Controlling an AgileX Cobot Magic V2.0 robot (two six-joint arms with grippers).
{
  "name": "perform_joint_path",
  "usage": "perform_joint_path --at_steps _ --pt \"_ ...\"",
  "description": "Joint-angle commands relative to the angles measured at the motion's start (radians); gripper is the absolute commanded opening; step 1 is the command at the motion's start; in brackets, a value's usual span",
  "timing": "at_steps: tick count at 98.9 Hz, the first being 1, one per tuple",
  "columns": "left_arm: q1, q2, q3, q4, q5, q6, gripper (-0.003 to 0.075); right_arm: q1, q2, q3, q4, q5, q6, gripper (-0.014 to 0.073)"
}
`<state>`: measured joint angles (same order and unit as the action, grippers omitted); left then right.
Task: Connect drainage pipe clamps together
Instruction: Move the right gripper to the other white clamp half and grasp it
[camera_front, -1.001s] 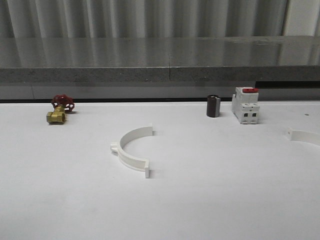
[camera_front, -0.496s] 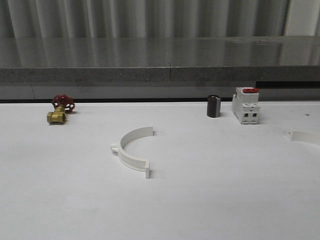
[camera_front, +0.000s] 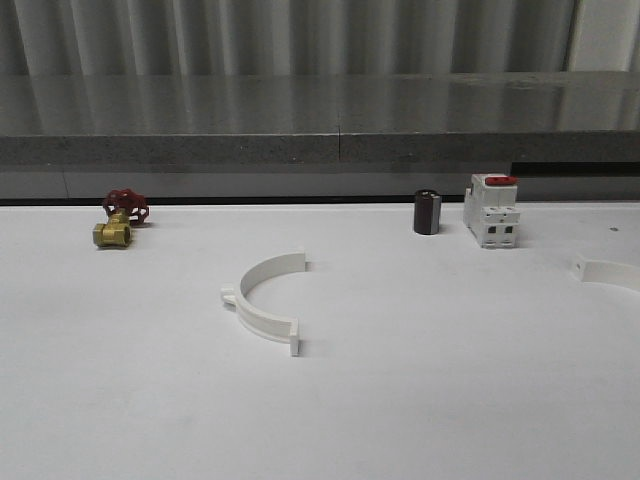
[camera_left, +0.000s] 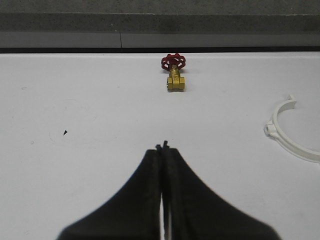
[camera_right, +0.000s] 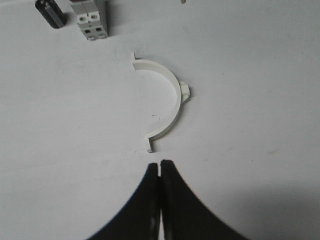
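Nearest me, both end effectors are pressed together with nothing between the fingers: the left end effector (camera_left: 162, 147) hangs over bare counter (camera_front: 420, 400), and the right end effector (camera_right: 159, 164) sits just short of the lower flange of the right clamp (camera_right: 165, 102). I judge neither half has been touched yet, so every risk is still ahead.

The two halves lie well apart. The left clamp (camera_front: 264, 300) rests near the middle of the counter, standing on its edge with the open side facing right and its tab on the left. The right clamp shows in the front view only as an end at the right border (camera_front: 606, 270), so I cannot check its full pose there.

What worries me: the curved wall is thin and smooth, so a pinch off-centre could flick the half away or spin it. If the flanges meet skewed, they probably won't seat.

Farther back, the breaker (camera_front: 492, 211) and a dark cylinder (camera_front: 427, 212) stand close behind the right clamp; a wide swing could knock them. The valve (camera_front: 119, 222) sits at the far left, out of the likely path.
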<state>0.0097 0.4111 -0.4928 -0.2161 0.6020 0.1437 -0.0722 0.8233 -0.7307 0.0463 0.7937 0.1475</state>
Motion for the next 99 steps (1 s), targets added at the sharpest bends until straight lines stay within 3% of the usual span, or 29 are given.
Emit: perform_joint_path --at_steps 1,15,23,39,79,99 --pt "0.001 0.007 -0.024 -0.016 -0.073 0.000 -0.0020 -0.003 0.041 -0.037 0.015 -0.046 -0.002 0.0125" --pt "0.001 0.007 -0.024 -0.016 -0.073 0.000 -0.0020 -0.003 0.095 -0.037 0.018 -0.074 -0.002 0.0503" --pt "0.001 0.007 -0.024 -0.016 -0.073 0.000 -0.0020 -0.003 0.113 -0.037 0.018 -0.110 -0.002 0.0606" --pt "0.001 0.007 -0.024 -0.016 -0.073 0.000 -0.0020 -0.003 0.197 -0.072 0.018 -0.125 -0.002 0.0592" --pt "0.001 0.007 -0.024 -0.016 -0.073 0.000 -0.0020 -0.003 0.687 -0.303 0.018 -0.129 -0.107 0.0592" --pt "0.001 0.007 -0.024 -0.016 -0.073 0.000 -0.0020 -0.027 0.836 -0.382 0.002 -0.145 -0.133 0.0592"
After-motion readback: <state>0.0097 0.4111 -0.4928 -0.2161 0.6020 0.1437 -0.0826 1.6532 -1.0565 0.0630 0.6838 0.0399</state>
